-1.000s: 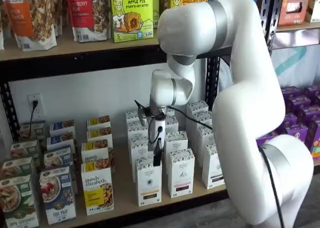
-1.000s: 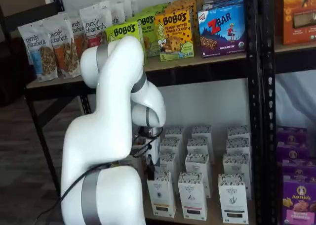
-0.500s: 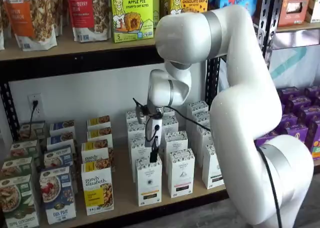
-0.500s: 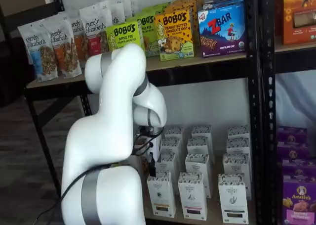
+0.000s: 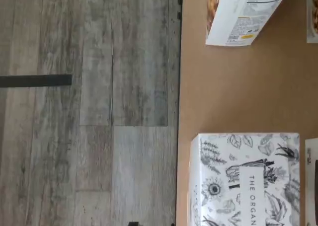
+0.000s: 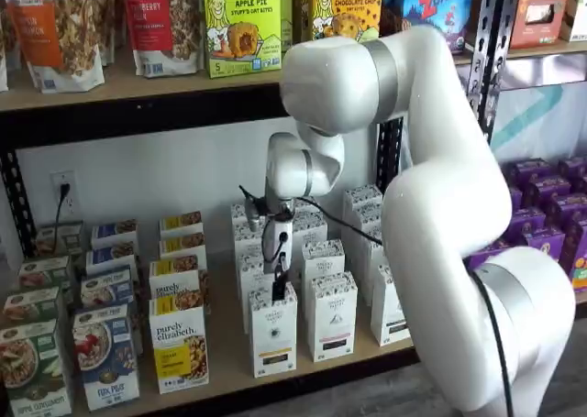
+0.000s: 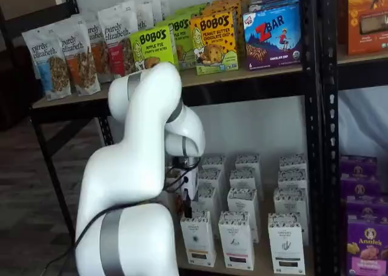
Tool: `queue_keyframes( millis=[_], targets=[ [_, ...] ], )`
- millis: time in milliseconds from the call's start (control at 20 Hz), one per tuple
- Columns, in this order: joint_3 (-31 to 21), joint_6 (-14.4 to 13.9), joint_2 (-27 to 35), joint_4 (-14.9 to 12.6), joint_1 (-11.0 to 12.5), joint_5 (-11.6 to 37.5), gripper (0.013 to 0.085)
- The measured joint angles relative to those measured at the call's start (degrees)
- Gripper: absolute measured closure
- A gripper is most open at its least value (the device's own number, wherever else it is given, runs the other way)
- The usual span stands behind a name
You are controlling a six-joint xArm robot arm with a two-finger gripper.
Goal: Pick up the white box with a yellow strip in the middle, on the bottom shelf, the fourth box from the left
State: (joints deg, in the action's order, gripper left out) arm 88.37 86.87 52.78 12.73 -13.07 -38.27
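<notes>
Bottom shelf point(image 6: 220, 367) lies beneath the pincer point(image 6: 277, 291), which hangs side-on, gap hidden but reckoned released, just above the front-row white box point(image 6: 272, 333); judged best: centre fingers astride its speckled top, descend straight, clear of neighbouring cartons, then clench.

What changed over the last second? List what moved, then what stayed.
The arm swung leftward, carrying the gripper left until it hangs right over the white box. Nothing was gripped or released. The boxes on the bottom shelf stayed put.
</notes>
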Motion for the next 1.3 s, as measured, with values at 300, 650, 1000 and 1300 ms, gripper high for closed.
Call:
queue_keyframes(
  millis=[300,650,1000,1300],
  targets=[
    [1.43,-0.36,1.77,-0.46,-0.02,0.54,0.0130],
    [3.78,-0.56,4.07,-1.28,0.47,0.59,0.0130],
    [5.88,-0.92,6.10,-2.01,0.73,-0.19,0.0130],
    [7.78,-0.81,8.09,-1.99,0.83,-0.32,0.0130]
  ],
)
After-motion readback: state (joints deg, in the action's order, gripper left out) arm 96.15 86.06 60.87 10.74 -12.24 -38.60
